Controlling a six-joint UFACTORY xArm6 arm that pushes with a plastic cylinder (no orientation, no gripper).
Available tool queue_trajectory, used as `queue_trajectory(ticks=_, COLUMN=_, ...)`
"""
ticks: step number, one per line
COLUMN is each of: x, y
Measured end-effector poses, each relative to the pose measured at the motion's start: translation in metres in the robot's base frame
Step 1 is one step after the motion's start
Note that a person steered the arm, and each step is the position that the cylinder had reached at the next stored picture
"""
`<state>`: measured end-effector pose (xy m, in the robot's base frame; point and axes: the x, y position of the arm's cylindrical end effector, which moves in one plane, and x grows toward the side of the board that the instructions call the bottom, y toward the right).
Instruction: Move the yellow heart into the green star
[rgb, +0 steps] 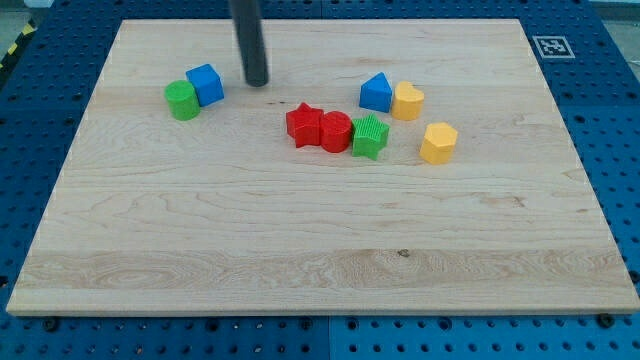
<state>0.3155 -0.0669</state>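
Observation:
The yellow heart (407, 101) lies right of the board's centre, touching a blue triangular block (376, 93) on its left. The green star (369, 135) lies just below and left of the heart, a small gap apart, and touches a red round block (335, 131) on its left. My tip (257, 83) rests on the board at the upper left, well left of the heart and the star, just right of a blue cube (205, 84).
A red star (303, 124) touches the red round block's left side. A yellow hexagonal block (438, 143) lies right of the green star. A green cylinder (182, 100) touches the blue cube. The wooden board (300, 250) sits on a blue pegboard table.

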Motion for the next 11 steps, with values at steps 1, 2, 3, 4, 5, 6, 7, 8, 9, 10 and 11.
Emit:
queue_trajectory(ticks=1, x=-0.004, y=0.071)
queue_trajectory(ticks=2, x=-0.011, y=0.154)
queue_trajectory(ticks=3, x=-0.011, y=0.196)
queue_trajectory(ticks=4, x=-0.002, y=0.196)
queue_trajectory(ticks=5, x=0.016, y=0.194)
queue_trajectory(ticks=6, x=0.035, y=0.193)
queue_trajectory(ticks=7, x=0.036, y=0.171)
queue_trajectory(ticks=8, x=0.041, y=0.143)
queue_trajectory(ticks=9, x=0.053, y=0.151)
queue_trajectory(ticks=10, x=0.050, y=0.166)
queue_trajectory(ticks=11, x=0.046, y=0.167)
